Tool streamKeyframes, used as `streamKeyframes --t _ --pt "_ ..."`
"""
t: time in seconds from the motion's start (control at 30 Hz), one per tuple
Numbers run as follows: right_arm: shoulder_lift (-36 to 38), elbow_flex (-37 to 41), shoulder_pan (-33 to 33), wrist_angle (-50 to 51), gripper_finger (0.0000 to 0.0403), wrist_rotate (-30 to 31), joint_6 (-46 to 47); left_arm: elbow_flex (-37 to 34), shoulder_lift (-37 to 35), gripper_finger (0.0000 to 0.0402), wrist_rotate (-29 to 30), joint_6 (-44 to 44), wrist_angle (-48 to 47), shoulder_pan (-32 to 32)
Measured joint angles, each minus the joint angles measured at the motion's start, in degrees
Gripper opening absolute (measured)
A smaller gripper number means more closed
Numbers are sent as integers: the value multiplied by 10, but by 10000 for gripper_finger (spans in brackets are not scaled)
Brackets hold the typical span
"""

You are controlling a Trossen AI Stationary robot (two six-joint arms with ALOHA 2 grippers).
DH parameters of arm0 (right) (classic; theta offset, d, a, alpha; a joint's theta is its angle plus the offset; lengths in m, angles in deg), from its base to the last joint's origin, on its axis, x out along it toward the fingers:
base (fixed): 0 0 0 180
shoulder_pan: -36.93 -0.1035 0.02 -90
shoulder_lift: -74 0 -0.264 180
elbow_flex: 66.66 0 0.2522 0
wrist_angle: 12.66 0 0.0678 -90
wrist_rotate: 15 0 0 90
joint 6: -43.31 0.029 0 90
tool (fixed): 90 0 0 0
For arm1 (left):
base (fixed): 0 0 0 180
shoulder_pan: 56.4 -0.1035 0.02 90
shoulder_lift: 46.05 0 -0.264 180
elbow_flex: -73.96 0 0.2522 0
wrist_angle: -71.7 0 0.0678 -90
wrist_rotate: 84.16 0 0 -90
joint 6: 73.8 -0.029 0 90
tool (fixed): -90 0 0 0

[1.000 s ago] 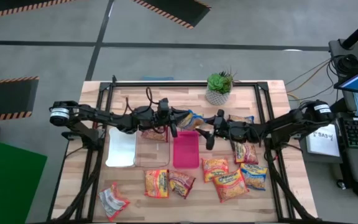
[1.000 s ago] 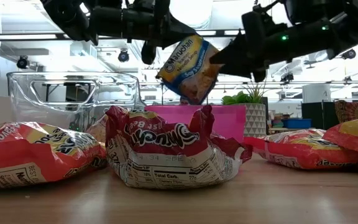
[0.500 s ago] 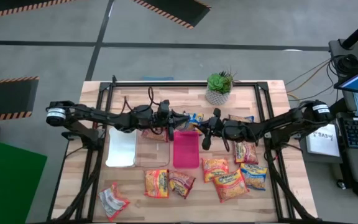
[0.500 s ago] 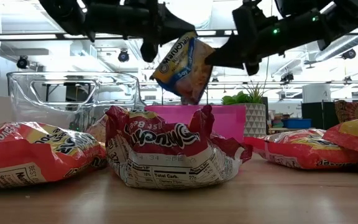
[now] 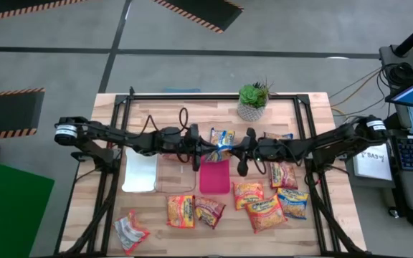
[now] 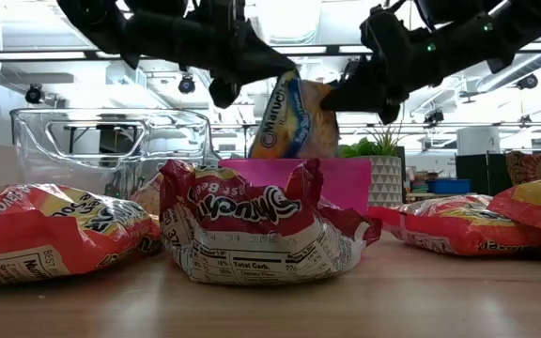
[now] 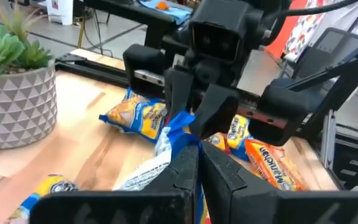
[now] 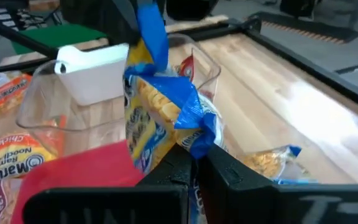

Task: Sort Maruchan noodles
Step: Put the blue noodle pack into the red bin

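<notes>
A blue-and-yellow Maruchan noodle packet [image 5: 221,139] hangs between my two grippers over the far end of the pink tray [image 5: 214,179]. My left gripper [image 5: 201,152] is shut on it from the table's left, and my right gripper [image 5: 236,153] is shut on it from the right. In the low view the packet [image 6: 294,117] stands almost upright, clear above the pink tray [image 6: 346,183]. Several more noodle packets [image 5: 267,213] lie flat on the near half of the table. My left gripper pinches the packet's crimped blue end seam [image 7: 178,127] between its two fingers, coming nearly level from the table's left. The packet is lifted clear and stands on edge. My right gripper pinches the crumpled blue seam at the other corner of the same end [image 8: 194,134] between its two fingers, nearly level from the table's right. The packet [image 8: 151,118] rises upright beyond the fingers.
A clear tray [image 5: 176,174] holding a red packet [image 5: 178,154] and a white tray [image 5: 140,170] lie left of the pink one. A potted plant [image 5: 252,102] stands at the far edge. One packet [image 5: 130,231] lies at the near left, another [image 5: 278,136] behind my right arm.
My right gripper has shut on the free corner of the blue packet's held end. My left gripper has tipped up toward level. The packet, which hung slanted from my left gripper, now stands more upright between both grippers, still clear of the pink tray.
</notes>
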Motion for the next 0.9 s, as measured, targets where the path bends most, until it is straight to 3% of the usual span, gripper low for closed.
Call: streamKeyframes --t 0.63,0.9 --pt "-8 0 -31 -52 8 -13 23 0 0 0 12 -3 -62 -1" --pt "-69 -15 -29 -59 8 7 10 0 0 0 60 -8 -73 -1"
